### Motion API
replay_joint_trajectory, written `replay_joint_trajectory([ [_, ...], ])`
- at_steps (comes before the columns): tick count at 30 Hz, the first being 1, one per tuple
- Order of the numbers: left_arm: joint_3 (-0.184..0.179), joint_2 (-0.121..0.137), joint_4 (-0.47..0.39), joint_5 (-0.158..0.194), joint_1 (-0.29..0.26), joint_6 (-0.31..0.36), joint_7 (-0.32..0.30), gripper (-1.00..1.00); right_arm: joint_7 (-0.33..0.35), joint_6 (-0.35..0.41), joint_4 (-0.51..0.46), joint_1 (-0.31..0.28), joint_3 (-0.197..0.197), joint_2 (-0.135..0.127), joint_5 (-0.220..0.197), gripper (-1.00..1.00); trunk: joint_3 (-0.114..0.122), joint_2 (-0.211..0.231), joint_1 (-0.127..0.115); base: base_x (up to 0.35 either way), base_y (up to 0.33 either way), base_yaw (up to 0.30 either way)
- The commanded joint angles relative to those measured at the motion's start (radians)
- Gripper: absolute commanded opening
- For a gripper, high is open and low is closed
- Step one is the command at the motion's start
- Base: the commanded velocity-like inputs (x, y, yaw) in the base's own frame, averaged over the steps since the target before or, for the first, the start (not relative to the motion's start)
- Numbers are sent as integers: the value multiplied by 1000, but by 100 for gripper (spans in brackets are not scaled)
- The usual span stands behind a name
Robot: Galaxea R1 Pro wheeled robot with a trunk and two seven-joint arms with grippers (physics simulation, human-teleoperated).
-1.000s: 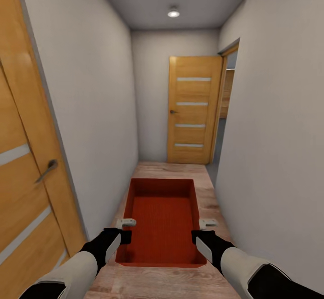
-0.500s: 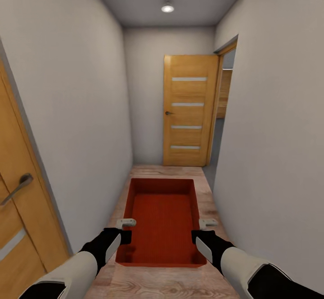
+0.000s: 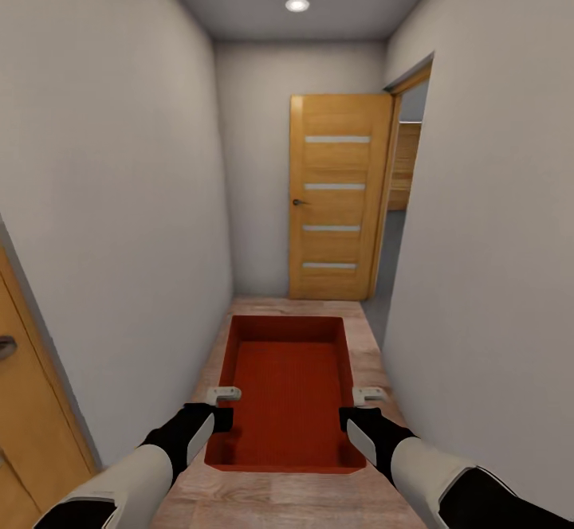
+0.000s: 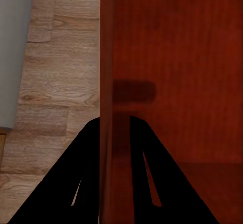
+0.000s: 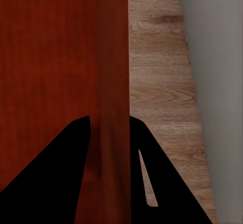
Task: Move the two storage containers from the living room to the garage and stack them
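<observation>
A narrow hallway with white walls (image 3: 135, 218) and a wood floor (image 3: 303, 505) leads to a far wooden door (image 3: 339, 194). One orange-red bin (image 3: 288, 389) is carried in front, the left gripper (image 3: 221, 406) and right gripper (image 3: 357, 406) each with fingers pinching a side wall. Judging by this, the garage is not yet reached; setting down and stacking remain.

A narrow home hallway — plain grey walls close on both sides of a wood-plank floor (image 3: 295, 497), a ceiling light (image 3: 297, 3) above, and a wooden door (image 3: 336, 194) standing open at the far end.
</observation>
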Motion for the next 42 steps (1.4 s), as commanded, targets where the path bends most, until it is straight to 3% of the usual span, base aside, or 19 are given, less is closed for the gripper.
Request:
replay_joint_trajectory([
  [1,8,-6,0,-17,0,7,11,-100,-8,7,-3,-1,15,2,25,-100,-2,-1,1,322,0,0],
  [42,8,-6,0,-17,0,7,11,-100,-8,7,-3,-1,15,1,25,-100,-2,-1,1,322,0,0],
])
